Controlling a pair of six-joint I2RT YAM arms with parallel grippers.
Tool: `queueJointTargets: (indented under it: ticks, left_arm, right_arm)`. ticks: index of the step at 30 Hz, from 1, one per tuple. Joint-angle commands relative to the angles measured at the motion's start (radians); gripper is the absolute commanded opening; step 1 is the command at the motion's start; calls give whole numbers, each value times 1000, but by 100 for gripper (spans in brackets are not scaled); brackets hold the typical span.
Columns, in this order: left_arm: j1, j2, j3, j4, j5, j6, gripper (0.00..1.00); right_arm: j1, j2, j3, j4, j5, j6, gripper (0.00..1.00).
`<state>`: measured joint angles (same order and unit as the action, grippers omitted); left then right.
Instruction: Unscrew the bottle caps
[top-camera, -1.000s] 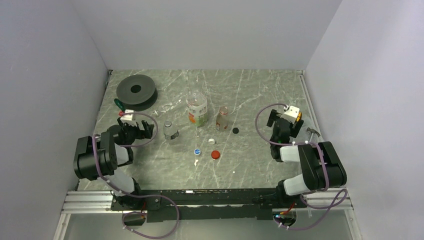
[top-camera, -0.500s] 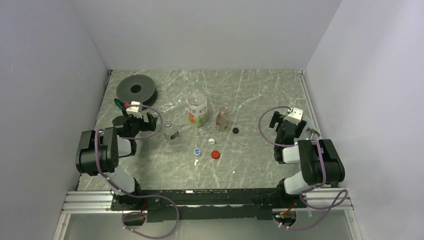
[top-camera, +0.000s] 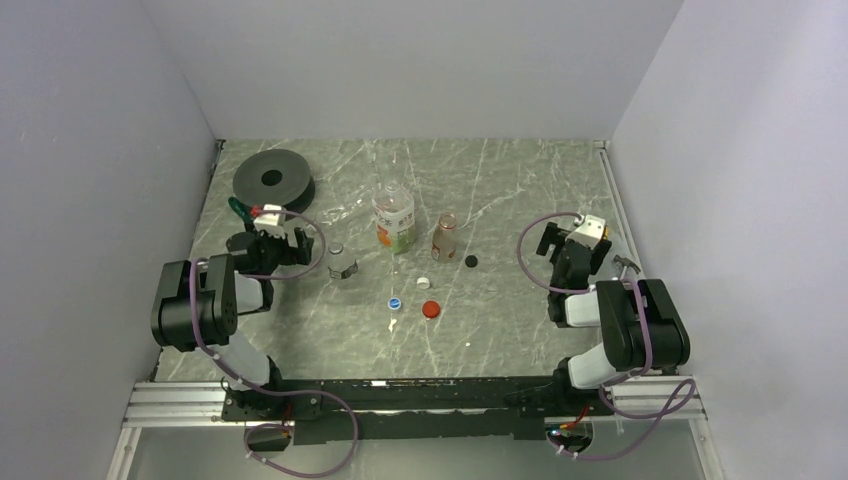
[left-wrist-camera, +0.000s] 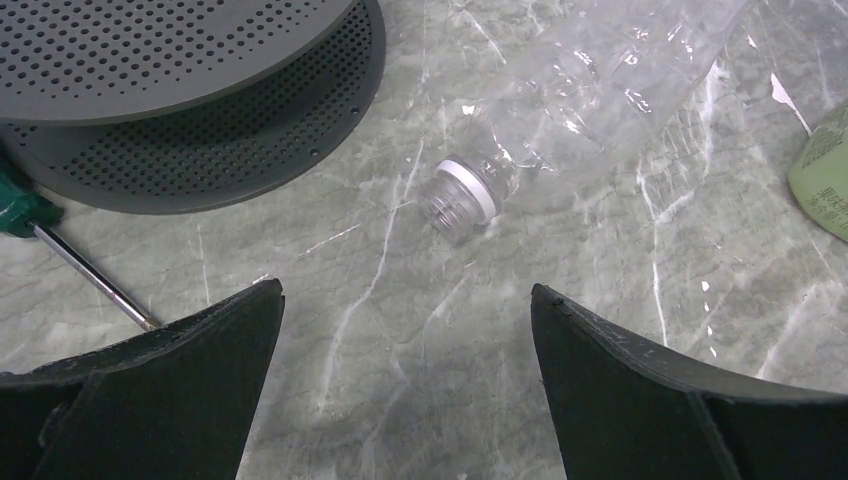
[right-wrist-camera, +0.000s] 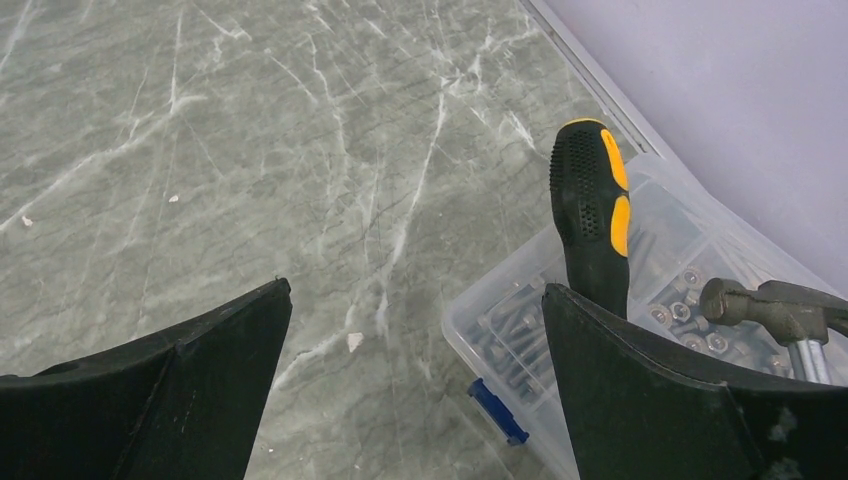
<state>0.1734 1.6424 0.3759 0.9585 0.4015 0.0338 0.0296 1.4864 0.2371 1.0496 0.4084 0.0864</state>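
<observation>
Settling after pulling back | left gripper (top-camera: 297, 243) shifted slightly up and to the right, fingers wide, empty | right gripper (top-camera: 562, 250) drawn to right edge, wide, empty | white cap (top-camera: 424, 282), blue cap (top-camera: 396, 301), red cap (top-camera: 431, 309), black cap (top-camera: 471, 261) lie loose mid-frame, near open-necked bottles (top-camera: 394, 220) | unscrewing looks finished

Right gripper (right-wrist-camera: 412, 300): black fingers (right-wrist-camera: 190, 390) spread wide, nothing between them, grey marbled table (right-wrist-camera: 200, 130) below. Clear plastic box (right-wrist-camera: 505, 305) of bolts at right, blue latch (right-wrist-camera: 497, 410) on near side. Black-yellow tool handle (right-wrist-camera: 590, 215) lies across box. Hammer head (right-wrist-camera: 765, 302) at far right. Lilac wall (right-wrist-camera: 730, 90) behind.
</observation>
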Motion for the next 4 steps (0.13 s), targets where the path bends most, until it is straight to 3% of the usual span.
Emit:
queueJointTargets:
  ticks: [1, 4]
  left_arm:
    - [-1, -8, 8, 18, -3, 12, 99]
    - [0, -10, 4, 22, -2, 11, 99]
  right_arm:
    - [0, -18, 1, 67, -15, 13, 100]
    - [0, -18, 1, 66, -16, 13, 100]
